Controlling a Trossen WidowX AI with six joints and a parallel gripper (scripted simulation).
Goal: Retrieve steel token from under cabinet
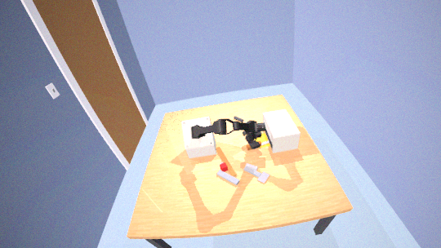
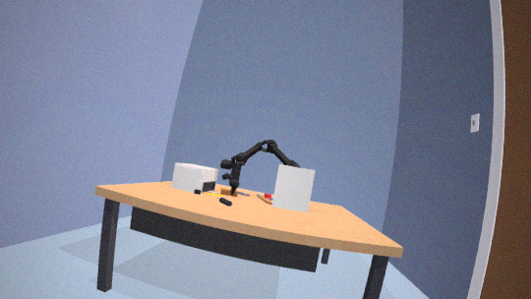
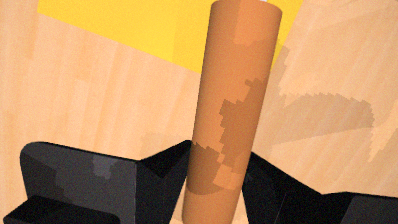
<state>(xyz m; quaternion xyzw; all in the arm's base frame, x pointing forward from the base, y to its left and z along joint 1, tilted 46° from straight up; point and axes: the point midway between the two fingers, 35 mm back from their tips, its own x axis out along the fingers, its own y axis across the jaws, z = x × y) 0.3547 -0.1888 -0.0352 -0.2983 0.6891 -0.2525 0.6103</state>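
My gripper [image 1: 254, 145] [image 2: 234, 191] [image 3: 216, 151] is shut on an orange-brown round handle [image 3: 235, 85], which slants up the wrist view across the yellow marked area [image 1: 262, 138] [image 2: 214, 194] [image 3: 120, 35]. A thin pale part [image 1: 265, 143] beyond the handle reaches towards the white cabinet [image 1: 282, 132] [image 2: 189, 177]; only a sliver of it shows at the wrist view's top edge. The gripper is low over the table in front of the cabinet. The steel token cannot be made out in any view. The cabinet's underside is hidden or too small to read.
The arm's white base box [image 1: 200, 143] [image 2: 293, 189] stands opposite the cabinet. A red cube [image 1: 224, 166] [image 2: 267, 196], a grey bar [image 1: 228, 178] and a pale T-shaped piece [image 1: 251, 170] lie to one side. A dark piece [image 1: 238, 119] [image 2: 225, 202] lies across the arm from them.
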